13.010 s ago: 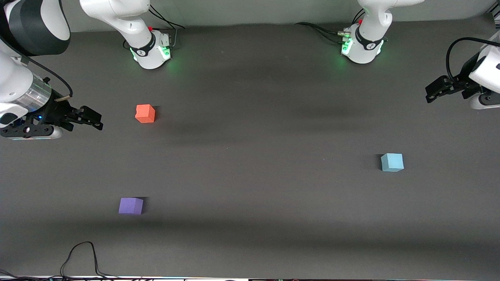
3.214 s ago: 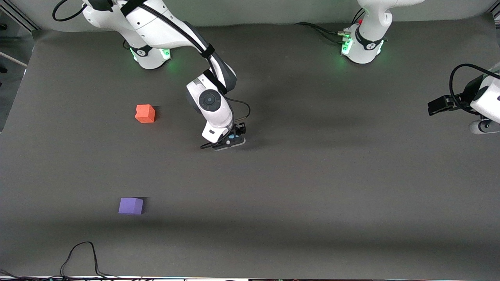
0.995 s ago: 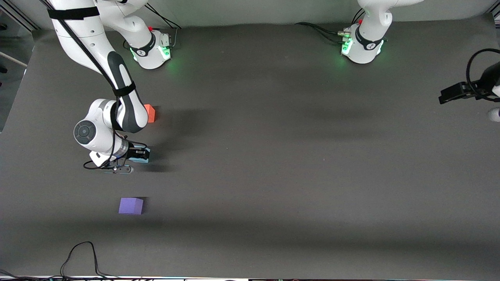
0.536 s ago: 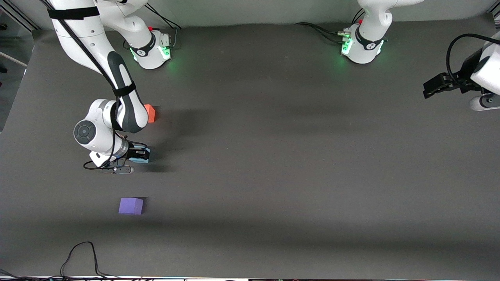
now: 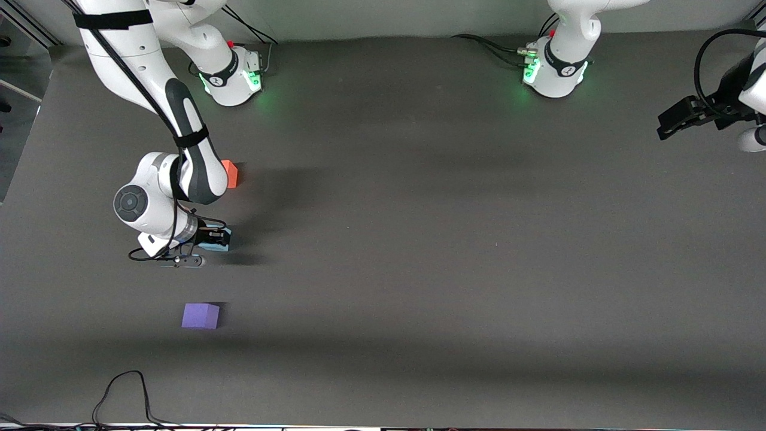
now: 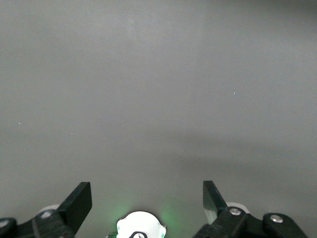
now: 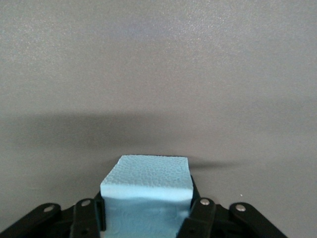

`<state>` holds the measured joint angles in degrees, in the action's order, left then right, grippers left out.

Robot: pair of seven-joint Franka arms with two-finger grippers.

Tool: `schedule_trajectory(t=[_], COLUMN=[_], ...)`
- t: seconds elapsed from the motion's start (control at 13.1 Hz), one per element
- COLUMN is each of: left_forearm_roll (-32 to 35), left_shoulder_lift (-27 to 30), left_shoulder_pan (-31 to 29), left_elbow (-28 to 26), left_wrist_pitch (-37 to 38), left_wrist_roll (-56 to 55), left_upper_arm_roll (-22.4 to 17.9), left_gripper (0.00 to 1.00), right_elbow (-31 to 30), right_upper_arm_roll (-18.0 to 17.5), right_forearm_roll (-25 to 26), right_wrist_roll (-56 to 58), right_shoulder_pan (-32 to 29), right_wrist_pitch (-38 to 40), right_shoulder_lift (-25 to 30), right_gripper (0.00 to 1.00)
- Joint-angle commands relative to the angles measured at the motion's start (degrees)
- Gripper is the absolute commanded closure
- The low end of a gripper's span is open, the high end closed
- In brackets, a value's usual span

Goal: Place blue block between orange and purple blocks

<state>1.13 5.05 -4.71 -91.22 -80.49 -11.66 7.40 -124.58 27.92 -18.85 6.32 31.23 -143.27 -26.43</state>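
Between the orange block [image 5: 230,174] and purple block [image 5: 200,315], our right tool [image 5: 212,238] pinches the blue block [image 7: 147,191] low over the counter [image 5: 419,239], lined up for release. Our left tool [image 6: 143,206] waits, fingers spread, at its own end.

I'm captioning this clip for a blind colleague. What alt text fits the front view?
The right hand grips a blue block low over the dark table, between an orange block and a purple block nearer the camera. The left hand waits, open, at the left arm's end of the table.
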Motion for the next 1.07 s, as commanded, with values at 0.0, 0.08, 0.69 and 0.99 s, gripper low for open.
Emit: schedule_trajectory(t=[0.0, 0.08, 0.69, 0.99], left_forearm_roll=[-1.0, -3.0, -3.6, -2.7], left_shoulder_lift=[0.8, 0.8, 8.4, 8.1], left_shoulder_pan=[-0.1, -0.6, -1.4, -1.4], left_elbow=[-1.6, -1.6, -15.1, -14.4], left_wrist_pitch=[-1.0, -2.0, -12.1, -12.0], left_wrist_roll=[-0.4, -0.7, 3.7, 9.0], left_upper_arm_roll=[-0.2, -0.4, -2.1, -4.2], left_gripper=[0.0, 0.0, 0.0, 0.0], right_elbow=[0.5, 0.4, 1.9, 8.2], right_upper_arm_roll=[-0.1, -0.1, 0.1, -6.0], right_forearm_roll=[-3.6, -3.7, -0.2, 6.9], right_wrist_roll=[2.0, 2.0, 2.1, 1.6], right_shoulder_pan=[0.1, 0.2, -0.4, -7.0], right_wrist_pitch=[-0.3, -0.3, 5.0, 17.4], right_shoulder_lift=[-0.4, -0.3, 11.2, 19.3], right_gripper=[0.0, 0.0, 0.0, 0.0])
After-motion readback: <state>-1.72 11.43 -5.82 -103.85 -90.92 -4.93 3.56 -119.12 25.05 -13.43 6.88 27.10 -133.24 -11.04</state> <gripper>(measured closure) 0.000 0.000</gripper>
